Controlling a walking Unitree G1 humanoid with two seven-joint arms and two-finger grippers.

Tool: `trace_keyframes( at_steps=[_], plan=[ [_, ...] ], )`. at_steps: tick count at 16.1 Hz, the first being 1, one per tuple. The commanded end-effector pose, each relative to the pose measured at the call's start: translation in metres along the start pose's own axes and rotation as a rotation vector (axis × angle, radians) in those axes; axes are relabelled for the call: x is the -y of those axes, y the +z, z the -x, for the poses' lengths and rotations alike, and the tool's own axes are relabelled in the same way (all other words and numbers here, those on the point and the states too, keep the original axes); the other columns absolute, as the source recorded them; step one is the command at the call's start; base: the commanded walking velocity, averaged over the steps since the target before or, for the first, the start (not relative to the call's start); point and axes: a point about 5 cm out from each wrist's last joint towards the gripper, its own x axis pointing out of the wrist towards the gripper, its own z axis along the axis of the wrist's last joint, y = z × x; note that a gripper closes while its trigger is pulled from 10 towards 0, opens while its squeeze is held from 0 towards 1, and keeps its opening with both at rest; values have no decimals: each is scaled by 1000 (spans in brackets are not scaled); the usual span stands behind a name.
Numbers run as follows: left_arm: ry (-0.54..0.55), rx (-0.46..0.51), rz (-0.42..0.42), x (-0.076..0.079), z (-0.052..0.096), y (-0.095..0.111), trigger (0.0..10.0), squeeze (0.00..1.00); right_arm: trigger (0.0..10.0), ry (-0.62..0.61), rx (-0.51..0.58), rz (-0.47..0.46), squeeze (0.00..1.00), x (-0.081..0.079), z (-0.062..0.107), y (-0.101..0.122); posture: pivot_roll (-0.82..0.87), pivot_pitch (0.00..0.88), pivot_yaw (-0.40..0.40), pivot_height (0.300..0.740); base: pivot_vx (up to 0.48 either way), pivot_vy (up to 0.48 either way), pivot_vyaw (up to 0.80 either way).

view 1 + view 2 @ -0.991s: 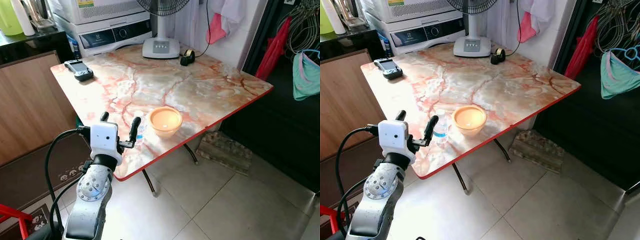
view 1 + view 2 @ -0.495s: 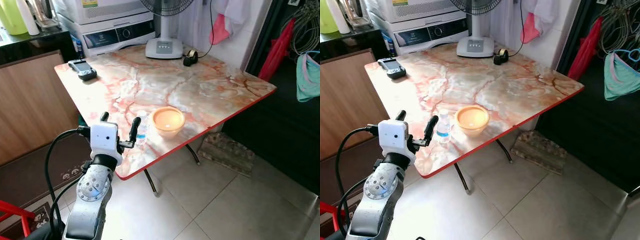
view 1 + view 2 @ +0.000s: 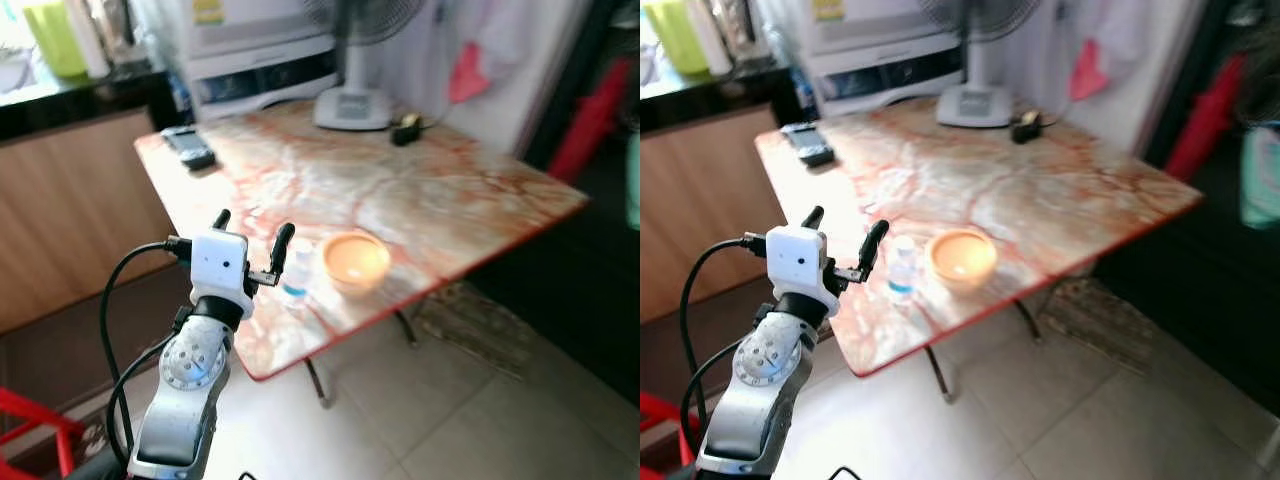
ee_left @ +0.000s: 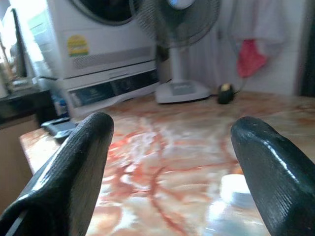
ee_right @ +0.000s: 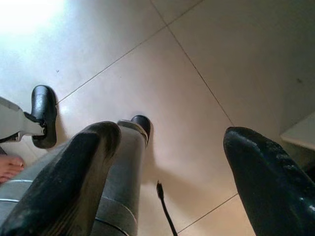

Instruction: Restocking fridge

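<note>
Left gripper (image 3: 250, 230) fingers spread wide, empty, raised at our near table edge. Marble table (image 3: 440, 190) before us; orange bowl (image 3: 355, 262) near its front edge, small water bottle (image 3: 902, 268) just beside it. Right gripper (image 5: 167, 162) gapes open, empty, over floor tiles (image 5: 147, 64).

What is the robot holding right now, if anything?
Nothing. The left gripper hovers with fingers apart beside the small water bottle on the table; the right gripper hangs open over the floor.

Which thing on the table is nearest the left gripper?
The small water bottle, standing just past the open left gripper, beside the orange bowl. The remote and fan base sit far across the table.
</note>
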Motion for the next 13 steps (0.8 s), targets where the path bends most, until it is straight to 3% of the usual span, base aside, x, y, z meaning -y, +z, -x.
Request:
trace_keyframes(
  at_steps=[1,9,13],
  plan=[
    [-2,3,-5,1,-3,3,10000,0,10000,4,-11,-2,0,-1,0,-1,138,0,-12,740,319,0,0],
    [2,9,-5,1,-4,5,10000,0,10000,9,-4,6,0,0,-1,2,148,0,-21,740,322,0,0],
    [-10,5,4,9,4,10,10000,0,10000,18,-3,13,0,-2,-1,3,165,0,-24,740,0,0,0]
  ],
)
